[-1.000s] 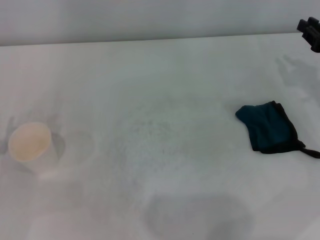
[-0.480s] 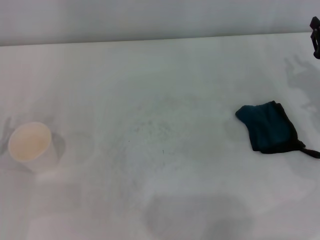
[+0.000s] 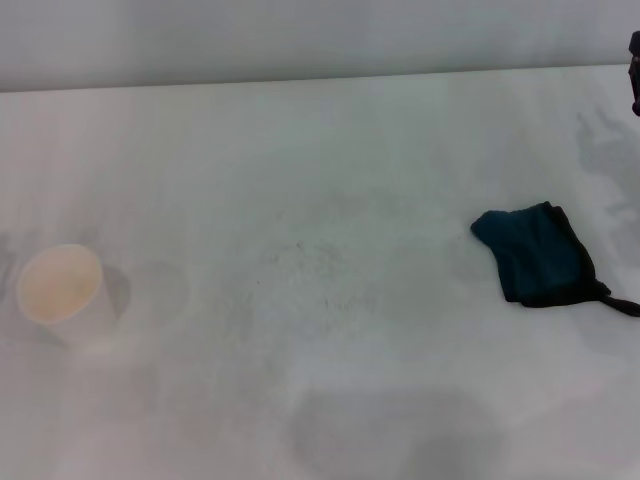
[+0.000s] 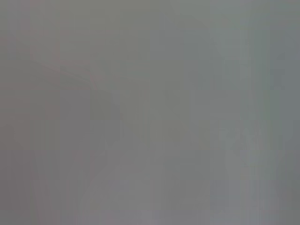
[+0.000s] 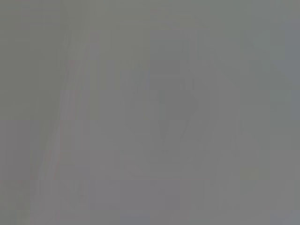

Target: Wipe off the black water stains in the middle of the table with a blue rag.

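A white paper cup (image 3: 62, 295) is standing upright at the far left of the white surface (image 3: 320, 150) in the head view, its open mouth being turned up toward the camera and a faint grey shadow being cast just beside it. Toward the middle of the surface, only a few tiny dark specks (image 3: 300, 262) are being shown among the grey speckling; whether these belong to the black water stains cannot be told, and no clear blotch is being made out there. Well apart from the cup, on the right side of the surface, the blue rag (image 3: 537, 254) is lying crumpled in wrinkled folds, resting flat on the surface, with its black edge trailing out toward the right border of the view. Nothing is touching the rag. At the upper right corner, far behind the rag and well apart from it, a small dark sliver of the right gripper (image 3: 634, 60) is being cut off by the border of the view, so whether its jaws are spread or pressed together cannot be told. The left gripper is not being shown in the head view, and both wrist views are giving only a plain grey field in which nothing can be made out.
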Controlling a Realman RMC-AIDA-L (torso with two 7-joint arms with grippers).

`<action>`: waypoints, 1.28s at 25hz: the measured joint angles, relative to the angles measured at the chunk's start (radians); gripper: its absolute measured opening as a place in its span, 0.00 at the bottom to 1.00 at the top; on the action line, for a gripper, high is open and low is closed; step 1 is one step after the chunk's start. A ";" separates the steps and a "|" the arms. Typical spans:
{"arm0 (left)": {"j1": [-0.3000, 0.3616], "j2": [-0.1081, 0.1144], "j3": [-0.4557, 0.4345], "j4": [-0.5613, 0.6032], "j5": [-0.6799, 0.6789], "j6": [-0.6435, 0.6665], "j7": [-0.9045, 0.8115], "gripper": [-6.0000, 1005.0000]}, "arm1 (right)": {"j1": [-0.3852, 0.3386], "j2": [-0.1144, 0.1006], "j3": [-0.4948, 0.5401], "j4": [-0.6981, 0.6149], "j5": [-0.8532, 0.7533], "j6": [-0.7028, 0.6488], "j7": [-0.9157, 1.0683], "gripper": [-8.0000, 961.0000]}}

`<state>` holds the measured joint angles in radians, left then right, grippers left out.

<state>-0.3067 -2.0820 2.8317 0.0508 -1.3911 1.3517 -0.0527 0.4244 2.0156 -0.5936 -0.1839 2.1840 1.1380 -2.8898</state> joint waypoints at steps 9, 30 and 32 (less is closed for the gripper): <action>-0.007 -0.001 0.000 0.060 -0.018 -0.006 0.099 0.83 | 0.003 -0.001 0.000 -0.001 0.001 -0.073 -0.048 0.28; -0.038 0.000 0.007 0.096 -0.006 -0.060 0.096 0.83 | -0.015 0.000 0.024 0.028 0.009 -0.046 -0.049 0.63; -0.034 0.001 0.004 0.095 -0.009 -0.057 0.096 0.83 | -0.015 0.000 0.026 0.029 0.013 -0.043 -0.048 0.71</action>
<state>-0.3410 -2.0814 2.8358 0.1455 -1.4001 1.2944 0.0434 0.4096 2.0157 -0.5673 -0.1554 2.1967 1.0947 -2.9373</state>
